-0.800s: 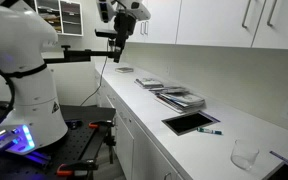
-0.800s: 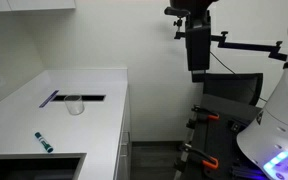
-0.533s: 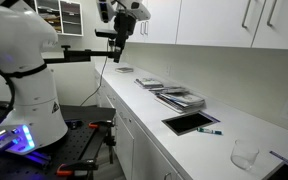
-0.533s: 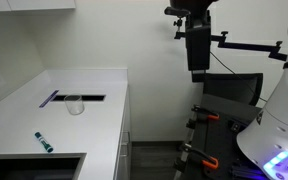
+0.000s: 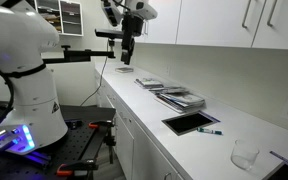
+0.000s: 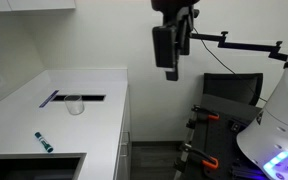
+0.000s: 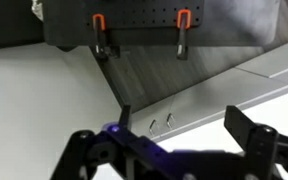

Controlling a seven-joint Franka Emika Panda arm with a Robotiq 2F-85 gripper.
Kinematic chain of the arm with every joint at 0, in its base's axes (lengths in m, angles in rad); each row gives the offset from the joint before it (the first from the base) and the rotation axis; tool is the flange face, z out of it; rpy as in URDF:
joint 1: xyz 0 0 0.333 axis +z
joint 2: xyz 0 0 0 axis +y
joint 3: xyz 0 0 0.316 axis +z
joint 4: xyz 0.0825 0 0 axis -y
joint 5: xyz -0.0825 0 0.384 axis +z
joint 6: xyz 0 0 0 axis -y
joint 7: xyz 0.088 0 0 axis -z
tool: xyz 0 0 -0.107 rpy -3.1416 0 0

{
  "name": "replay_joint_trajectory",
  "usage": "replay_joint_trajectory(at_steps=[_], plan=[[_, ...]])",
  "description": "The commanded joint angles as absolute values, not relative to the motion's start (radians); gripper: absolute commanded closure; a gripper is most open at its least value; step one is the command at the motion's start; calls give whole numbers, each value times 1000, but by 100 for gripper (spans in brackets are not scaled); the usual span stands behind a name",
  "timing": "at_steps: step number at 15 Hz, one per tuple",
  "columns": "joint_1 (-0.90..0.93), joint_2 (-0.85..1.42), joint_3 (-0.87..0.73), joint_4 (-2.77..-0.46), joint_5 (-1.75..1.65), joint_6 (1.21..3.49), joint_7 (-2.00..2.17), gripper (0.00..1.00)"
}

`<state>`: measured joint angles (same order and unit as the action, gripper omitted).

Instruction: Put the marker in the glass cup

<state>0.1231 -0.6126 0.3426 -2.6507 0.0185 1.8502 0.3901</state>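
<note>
The gripper [image 5: 127, 58] hangs high near the bench's far end; the marker [image 5: 210, 131] lies flat well back from the front edge, near the glass cup [image 5: 245, 153]. In an exterior view [image 6: 171, 72] the gripper seems to be past the front edge. The wrist view shows its fingers [image 7: 246, 130] spread and empty. The marker looks light, stiff and slick, so pinch it mid-barrel.

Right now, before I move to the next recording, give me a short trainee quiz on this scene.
1. True or false: the marker lies inside the glass cup.
2. The end effector is: A) shut on the marker; B) open, raised, away from both; C) inside the cup.
3. Fill in: the marker lies on the counter beside the black ____.
Key: 1 false; 2 B; 3 tray.
</note>
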Motion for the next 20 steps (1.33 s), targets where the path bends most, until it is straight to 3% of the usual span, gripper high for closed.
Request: replay_joint_trajectory(at_steps=[1,11,17,18,20], plan=[[53,-419,333,-2564,13,2002,524,0],[97,195,244,-2230,-114,2390,758,0],[260,541,73,-1879,-124,2298,774,0],[252,487,71,-1977,-101,2398,733,0],[274,548,53,-1899,-102,2357,734,0]])
